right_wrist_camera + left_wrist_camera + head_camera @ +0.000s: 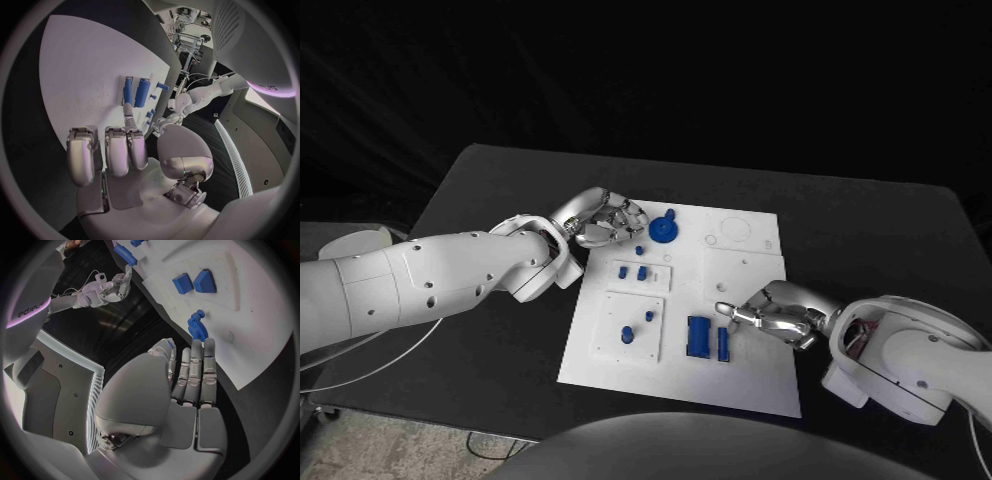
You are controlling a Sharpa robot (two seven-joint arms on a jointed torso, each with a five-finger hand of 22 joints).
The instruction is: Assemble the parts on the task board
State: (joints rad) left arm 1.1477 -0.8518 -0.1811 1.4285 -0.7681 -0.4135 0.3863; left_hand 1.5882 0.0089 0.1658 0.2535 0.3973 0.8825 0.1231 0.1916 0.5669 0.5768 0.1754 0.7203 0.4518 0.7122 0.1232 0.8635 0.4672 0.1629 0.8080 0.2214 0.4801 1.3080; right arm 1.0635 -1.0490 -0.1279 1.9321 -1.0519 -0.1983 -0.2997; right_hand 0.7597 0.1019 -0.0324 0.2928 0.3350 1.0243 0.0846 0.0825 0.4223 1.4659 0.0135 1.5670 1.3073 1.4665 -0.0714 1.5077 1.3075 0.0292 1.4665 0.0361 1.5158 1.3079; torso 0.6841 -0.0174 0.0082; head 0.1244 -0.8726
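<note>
Several small blue parts sit on the board (747, 385), and going left to right, the left hand (600, 220) comes first. It hangs at the board's far left edge with its fingers loosely curled and nothing between them as far as I can see. Just past its fingertips is the gear (664, 230), a toothed disc with a little knob on it. Looks like hard plastic, so I'd guess light and stiff, not fragile, but smooth enough to squirt out of a sloppy pinch. I'd take it by the rim across the teeth, or by the knob.

Nearer the robot, between the two hands, are two pegs (630, 270) on a small raised plate and a couple of chunkier bits on a second plate below.

Then the two bars (698, 336), lying flat side by side right in front of the right hand (773, 311). That hand is empty, fingers curled except for one reaching toward the thinner bar. Cannot tell if it's touching. Those bars probably need a pinch across the long sides, since they lie low on the board.

The black tabletop (488, 200) carries it all.
</note>
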